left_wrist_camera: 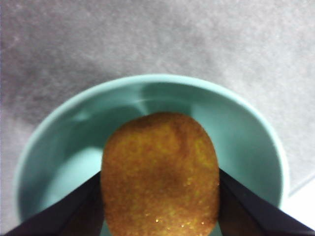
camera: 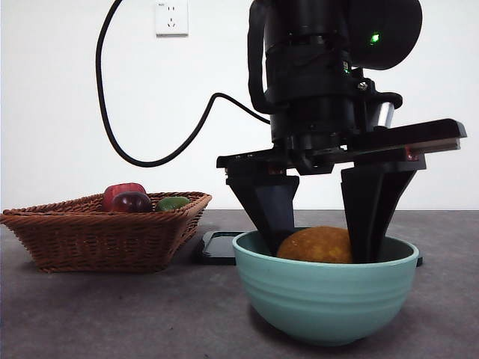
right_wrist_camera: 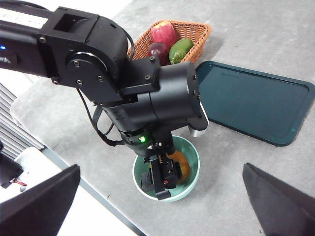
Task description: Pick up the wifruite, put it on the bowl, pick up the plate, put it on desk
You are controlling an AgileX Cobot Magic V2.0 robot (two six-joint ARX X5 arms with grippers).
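Nearest me, the bowl (camera: 325, 295) holds the wifruite (camera: 317, 245), my left gripper (camera: 323, 224) reaching down inside with a jaw against each side of it. My right gripper (right_wrist_camera: 160, 206) hangs high, jaws spread wide, holding nothing.

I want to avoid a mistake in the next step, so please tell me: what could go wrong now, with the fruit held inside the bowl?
1. The left end effector grips the wifruite down inside the bowl; lifting before opening would probably carry the fruit out again.
2. Its fingers stand close to the bowl's rim, so widening them may push or tip the bowl.
3. The dark green tray lies just behind the bowl; the right end effector, reaching for it, might meet the left arm.
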